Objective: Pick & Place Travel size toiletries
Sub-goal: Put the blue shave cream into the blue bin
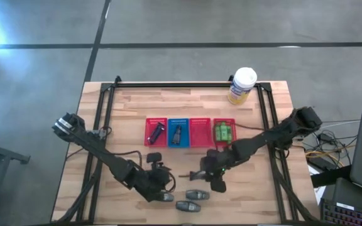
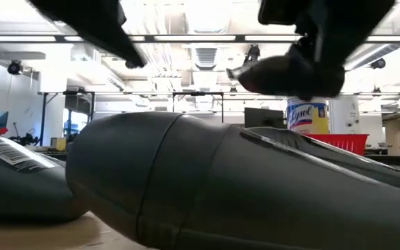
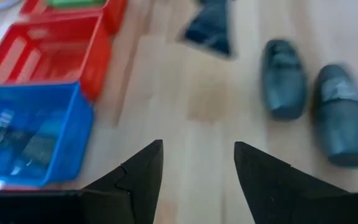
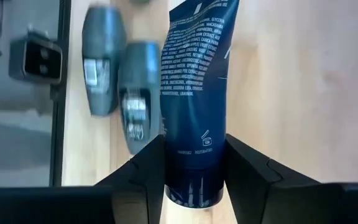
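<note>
From above, my right gripper (image 1: 211, 177) sits just in front of the four baskets (image 1: 190, 132), clenched on a dark blue tube (image 1: 192, 175) that sticks out sideways from my fingers. My left gripper (image 1: 158, 177) moves beside it, fingers released and empty, with three grey oval bottles (image 1: 190, 199) lying just beyond them on the table (image 1: 131, 107). To do this well I judge I should keep the grip firm and carry the tube level to a basket before letting go.

At table height, a grey bottle fills the picture; behind stands a white-and-yellow canister (image 2: 307, 115) reading "Lysol".

My left wrist shows spread fingers (image 3: 143, 171) over bare wood, two grey bottles ahead, blue basket (image 3: 45, 134) alongside.

My right wrist shows the tube between my fingers (image 4: 145, 168); its small white print is partly readable.
</note>
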Motion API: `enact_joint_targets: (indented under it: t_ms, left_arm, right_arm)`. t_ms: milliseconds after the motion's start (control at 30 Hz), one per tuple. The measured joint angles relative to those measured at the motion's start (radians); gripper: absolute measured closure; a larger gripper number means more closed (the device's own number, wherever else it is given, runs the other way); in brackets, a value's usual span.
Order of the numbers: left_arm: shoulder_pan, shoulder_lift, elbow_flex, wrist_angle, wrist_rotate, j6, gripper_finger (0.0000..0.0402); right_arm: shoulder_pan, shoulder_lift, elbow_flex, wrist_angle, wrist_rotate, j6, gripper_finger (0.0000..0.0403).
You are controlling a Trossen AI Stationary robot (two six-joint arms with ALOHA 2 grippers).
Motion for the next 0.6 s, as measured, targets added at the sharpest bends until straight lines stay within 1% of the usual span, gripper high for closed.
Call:
enact_joint_targets:
  t_ms: [67,167,233,333,400,500,600]
  left_arm:
    - [0.027,-0.002,0.000,0.015,0.049,0.005,0.0200]
    - [0.098,-0.003,0.000,0.029,0.180,-0.051,0.0200]
    - [0.137,-0.003,-0.001,0.063,0.214,-0.063,0.0200]
    - [0.186,-0.010,-0.001,0.147,0.233,-0.049,0.0200]
    - [0.225,-0.014,-0.001,0.208,0.293,-0.061,0.0200]
    - [0.273,-0.015,-0.001,0.255,0.401,-0.110,0.0200]
    - [0.288,-0.016,-0.001,0.261,0.437,-0.141,0.0200]
  right_arm:
    - [-0.007,-0.022,0.002,-0.013,0.036,-0.002,0.0276]
    - [-0.007,-0.041,0.004,-0.056,0.088,-0.038,0.0279]
    - [-0.006,-0.041,0.003,-0.092,0.104,-0.059,0.0279]
    - [-0.005,-0.039,0.001,-0.144,0.139,-0.085,0.0273]
    - [-0.006,-0.041,0.000,-0.184,0.179,-0.115,0.0269]
    - [-0.007,-0.054,0.000,-0.190,0.208,-0.120,0.0270]
    - [-0.006,-0.085,0.009,-0.187,0.213,-0.100,0.0276]
